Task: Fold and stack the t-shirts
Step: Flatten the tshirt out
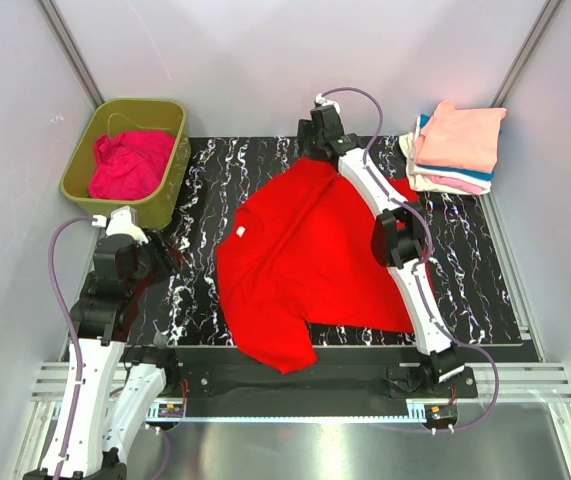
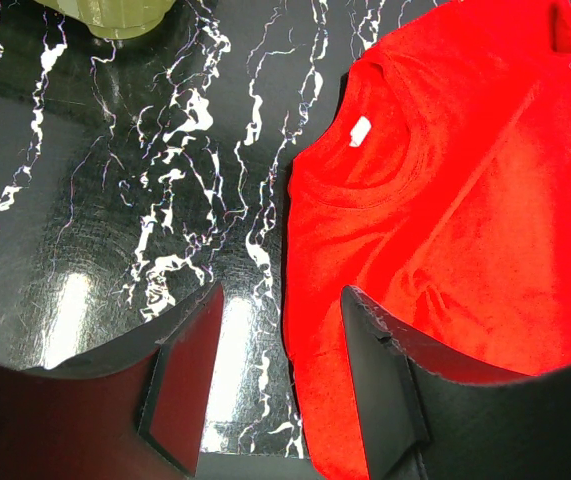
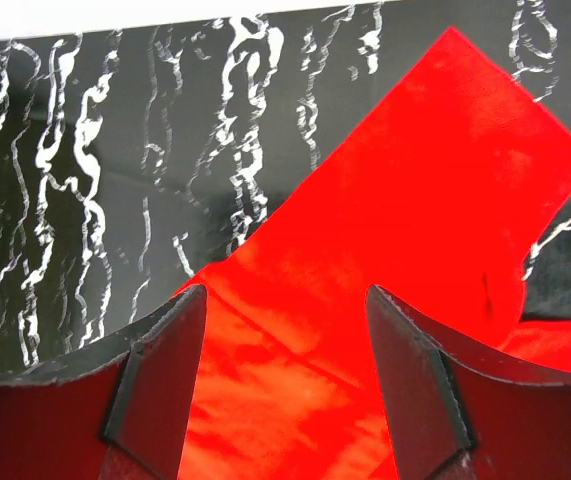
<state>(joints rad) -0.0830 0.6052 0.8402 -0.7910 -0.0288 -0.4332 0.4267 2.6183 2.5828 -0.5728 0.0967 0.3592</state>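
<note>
Olive-green plastic formed the tub (image 1: 78, 160) at the far left, and a crumpled magenta t-shirt (image 1: 130, 165) lay inside it. Next to it the left hand (image 2: 283, 300) hovered with its jaws apart and empty. It was above the glossy black bench (image 2: 115, 200) with white marble veins, just beside the collar of the red t-shirt (image 1: 305, 250). This shirt lay in the middle of the bench, spread but askew, soft and slightly wrinkled, and one part reached the near edge. The right hand (image 3: 285, 295) hung with jaws apart, holding nothing, over a flat square sleeve (image 3: 445, 170) at the far side. To fold well, both hands should probably pinch the cloth at its edges and pull it smooth first. At the far right stood a neat stack (image 1: 455, 145), peach on top.
</note>
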